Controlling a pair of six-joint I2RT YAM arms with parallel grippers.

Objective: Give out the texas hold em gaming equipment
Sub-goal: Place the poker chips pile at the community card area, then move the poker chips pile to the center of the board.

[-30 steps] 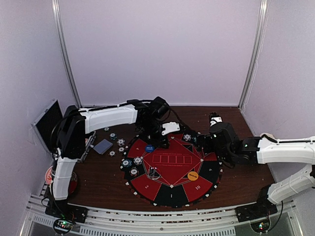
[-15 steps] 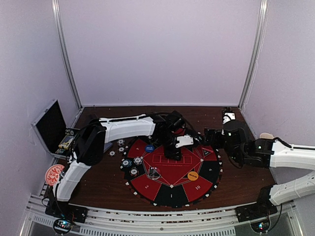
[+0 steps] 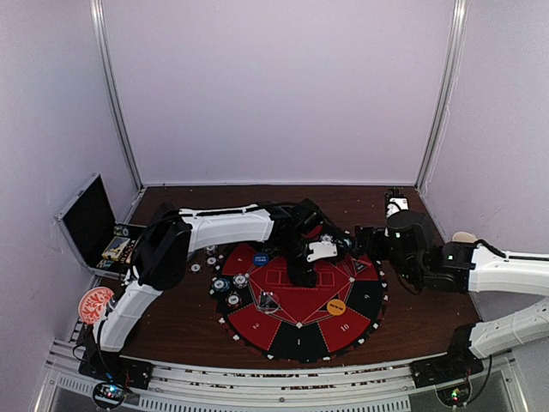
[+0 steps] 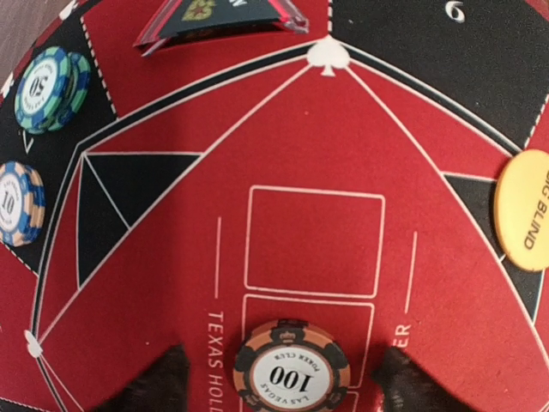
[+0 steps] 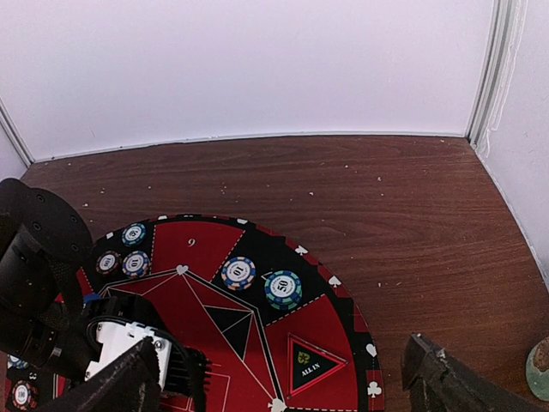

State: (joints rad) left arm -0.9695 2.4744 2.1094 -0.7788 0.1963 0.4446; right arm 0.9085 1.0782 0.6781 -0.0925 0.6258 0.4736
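An orange-and-black "100" poker chip (image 4: 292,374) lies flat on the red centre of the round mat (image 3: 283,330). My left gripper (image 4: 283,384) (image 3: 302,273) hangs over it, open, with a dark fingertip on each side and clear of the chip. A teal "50" stack (image 4: 50,86) and a "10" chip (image 4: 19,202) sit on the mat's edge. The orange button (image 4: 525,211) (image 3: 336,306) and the blue button (image 3: 260,258) also lie on the mat. My right gripper (image 5: 279,390) (image 3: 364,242) is open and empty at the mat's right rim, near a "10" chip (image 5: 238,272) and a "50" chip (image 5: 283,289).
An open black case (image 3: 90,219) stands at the far left, with a red-and-white patterned disc (image 3: 94,305) in front of it. Loose chips (image 3: 210,250) lie on the wood left of the mat. An "ALL IN" triangle (image 5: 309,365) rests by the right gripper. White walls enclose the table.
My left arm swung from the back left to the mat's centre, and its gripper opened, leaving the "100" chip on the mat. My right arm drew back to the right.
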